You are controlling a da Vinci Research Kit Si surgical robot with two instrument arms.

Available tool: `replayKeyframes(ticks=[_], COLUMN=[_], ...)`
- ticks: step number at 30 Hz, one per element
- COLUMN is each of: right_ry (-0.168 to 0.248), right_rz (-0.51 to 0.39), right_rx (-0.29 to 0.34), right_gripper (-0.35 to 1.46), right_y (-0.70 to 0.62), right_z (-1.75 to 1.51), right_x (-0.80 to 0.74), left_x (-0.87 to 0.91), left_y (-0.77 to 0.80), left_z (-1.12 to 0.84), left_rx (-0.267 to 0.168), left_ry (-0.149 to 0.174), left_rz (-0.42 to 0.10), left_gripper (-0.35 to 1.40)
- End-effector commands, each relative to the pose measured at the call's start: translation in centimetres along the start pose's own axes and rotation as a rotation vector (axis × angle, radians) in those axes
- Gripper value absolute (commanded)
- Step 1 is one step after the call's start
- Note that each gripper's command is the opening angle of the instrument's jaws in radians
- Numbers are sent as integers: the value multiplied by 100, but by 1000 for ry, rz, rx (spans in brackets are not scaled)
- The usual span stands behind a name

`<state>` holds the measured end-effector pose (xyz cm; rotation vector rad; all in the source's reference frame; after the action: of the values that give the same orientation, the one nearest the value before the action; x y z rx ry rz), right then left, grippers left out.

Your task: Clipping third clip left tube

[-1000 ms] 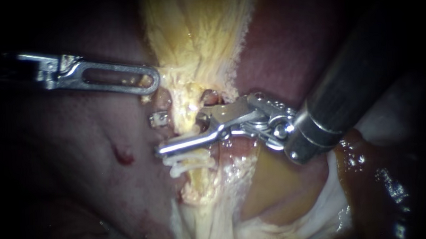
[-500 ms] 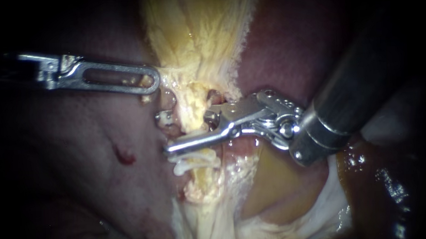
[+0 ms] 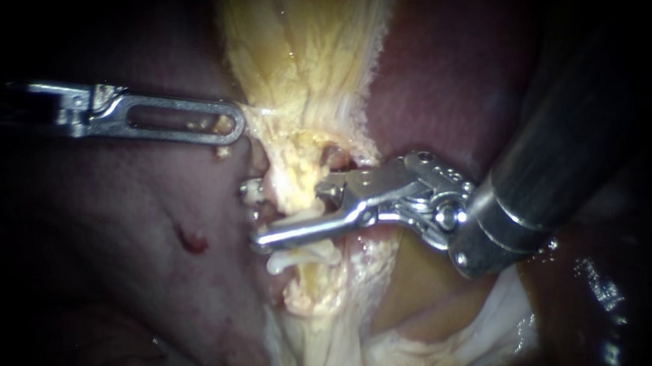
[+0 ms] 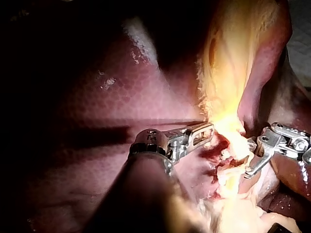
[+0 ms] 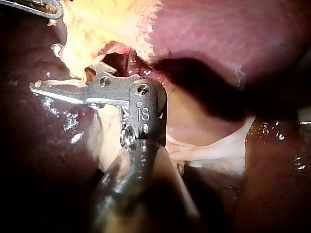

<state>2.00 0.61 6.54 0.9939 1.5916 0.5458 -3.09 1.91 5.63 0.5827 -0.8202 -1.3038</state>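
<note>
The liver (image 3: 125, 233) fills the view as a dark red mass on both sides. Down its middle runs a broad band of yellow fatty tissue (image 3: 300, 61), fibrous above and crumbly lower down. Beside the band's lower right lies a smooth tan bulge of tissue (image 3: 409, 289) with white membrane at its edge.

The right instrument (image 3: 253, 214) comes in from the upper right on a thick dark shaft (image 3: 556, 139). Its end effector is spread. The long lower half lies bare across the front of the yellow band. The upper half is mostly buried behind the band, with only its tip showing at the band's left edge. The fatty tissue sits in the gap between them.

The left instrument (image 3: 233, 125) reaches in level from the left, well above the other. Its slotted end effector is pressed together, pinching the left edge of the fatty band, and the left wrist view (image 4: 206, 132) shows the same hold.

A pale pink tube (image 3: 258, 158) shows along the left edge of the band, just below the left instrument's tip. It runs down into the gap of the right end effector, where fat hides most of it.

White clips (image 3: 289, 258) sit across the tissue just under the lower half of the right end effector
</note>
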Motion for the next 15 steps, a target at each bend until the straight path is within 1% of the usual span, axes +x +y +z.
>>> replayKeyframes(ticks=[1, 6, 9, 15], right_ry=[0, 2, 2, 4], right_rz=[0, -1, -1, 0], right_rx=[-4, -13, -21, -44], right_gripper=[49, 45, 39, 19], right_y=[0, 3, 6, 8], right_z=[-1, -3, -8, -20], right_x=[1, 1, 0, -1], left_x=[0, 0, 0, 0], left_y=[0, 0, 0, 0], left_z=[0, 0, 0, 0], left_rx=[0, 0, 0, 0], left_ry=[0, 0, 0, 0], left_rz=[0, 0, 0, 0], left_gripper=[-35, -35, -35, -35])
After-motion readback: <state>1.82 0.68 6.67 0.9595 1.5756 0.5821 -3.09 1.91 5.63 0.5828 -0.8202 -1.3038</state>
